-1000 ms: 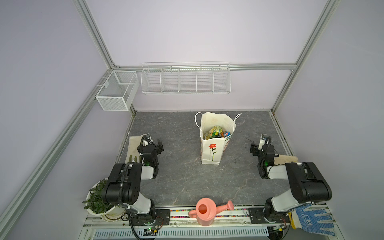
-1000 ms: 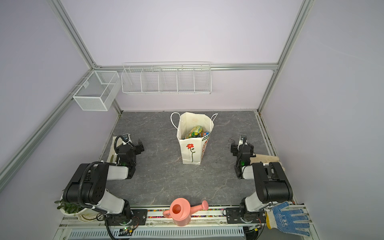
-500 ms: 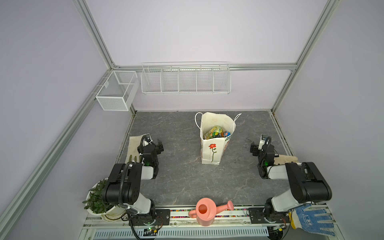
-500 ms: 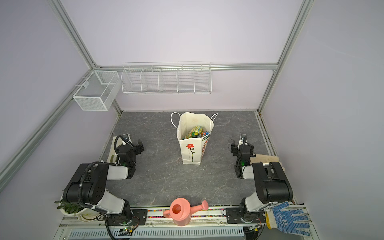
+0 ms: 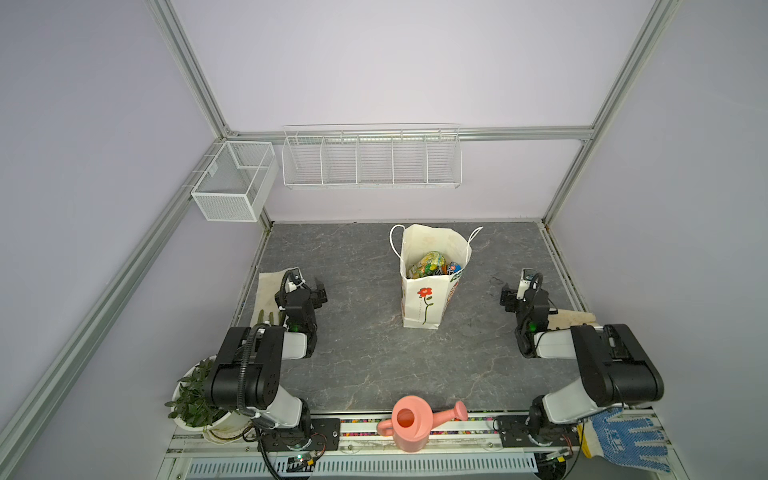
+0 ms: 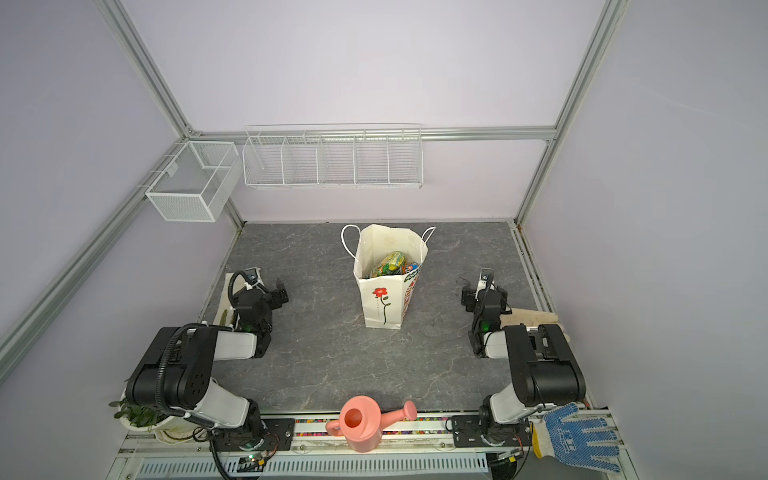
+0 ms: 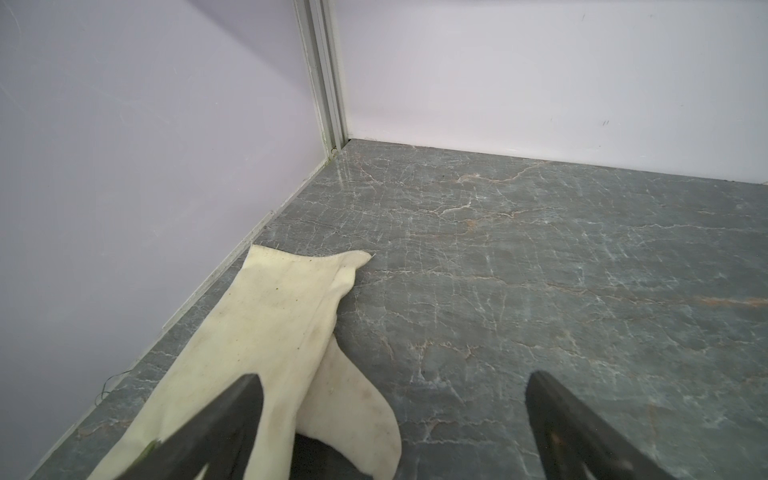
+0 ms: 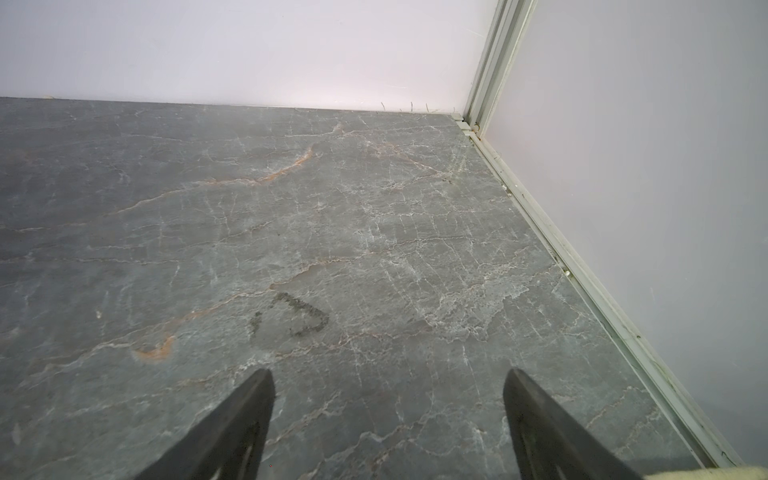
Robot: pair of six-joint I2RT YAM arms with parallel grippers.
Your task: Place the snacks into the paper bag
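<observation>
Standing upright toward the back middle of the desk (image 5: 365,365), the paper bag (image 5: 422,303) is seen with its mouth open and its red flower turned to the front. The snacks (image 6: 390,266) are packed inside it. A green-yellow packet (image 5: 430,262) and a small blue pack (image 5: 454,267) can be made out, while the rest are too hidden to be counted.

One pink watering can (image 5: 409,424) is set on the front rail. One potted plant (image 5: 193,401) is tucked at the front corner beside the left arm's base, and one blue-dotted glove (image 5: 627,440) is laid at the opposite corner. Two wire holders are hung on the walls: a long rack (image 5: 372,160) and a mesh box (image 5: 232,183). Two cream cloth pieces are counted. One, the left cloth (image 7: 270,332), is spread along the wall, partly under a finger of the left gripper (image 7: 392,382). The other, the right cloth (image 5: 575,319), is lain just beside the right arm.

Both arms are folded low, with their wrists aimed at the back wall. One arm is placed on each side of the bag and well apart from it. The left gripper is held wide apart above the desk with nothing in it. The right gripper (image 8: 388,376) is likewise spread wide and is seen to be empty over bare stone-patterned surface.
</observation>
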